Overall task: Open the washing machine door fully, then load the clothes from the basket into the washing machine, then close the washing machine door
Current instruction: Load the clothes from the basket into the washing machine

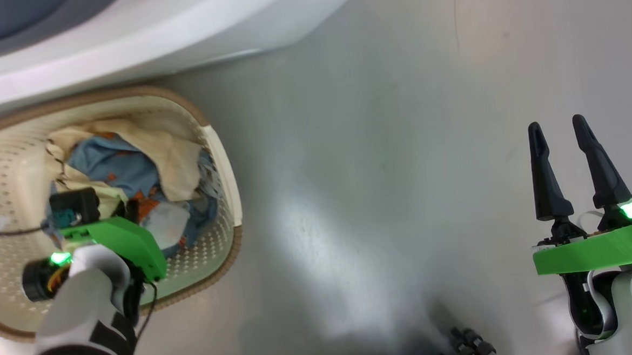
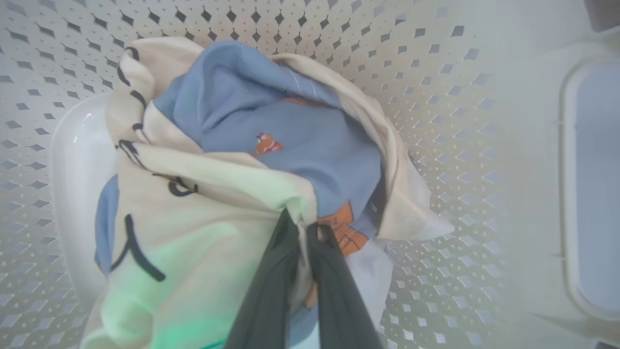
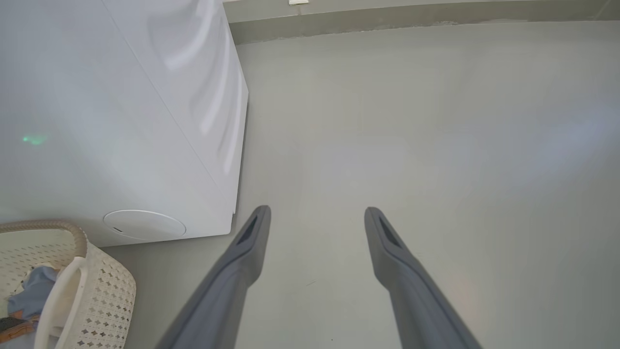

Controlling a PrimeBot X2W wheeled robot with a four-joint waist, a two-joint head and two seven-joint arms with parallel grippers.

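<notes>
A small cream plastic rectangular basket (image 1: pixel 222 150) with perforated sides and a brown woven-look rim is seen standing on a pale grey smooth floor (image 1: pixel 375 169). Inside the basket a small bundle of clothes (image 2: pixel 290 140) is heaped. It is made up of light blue fabric (image 2: pixel 329 160) with orange prints, partly wrapped by a cream cloth (image 2: pixel 193 213) with black marks. The bundle is gathered in the half of the basket that faces the open floor, and bare perforated wall is left showing in the other half.

The left gripper (image 2: pixel 302 220), with its two long dark fingers (image 2: pixel 271 291), is lowered into the basket from above. The fingers are pressed together, and a fold of the clothes is pinched between them at the edge where the cream cloth meets the blue fabric. A green glow is cast on the cream cloth beside the fingers.

The right gripper (image 1: pixel 556 124) is held well apart from the basket, above bare floor. Its fingers are spread wide, and nothing is held between them.

A big white washing machine (image 3: pixel 121 121) is found just beside the basket. A round white cover at its lower corner lies near the basket's brown rim. Whether the basket is touched by the machine cannot be told.
</notes>
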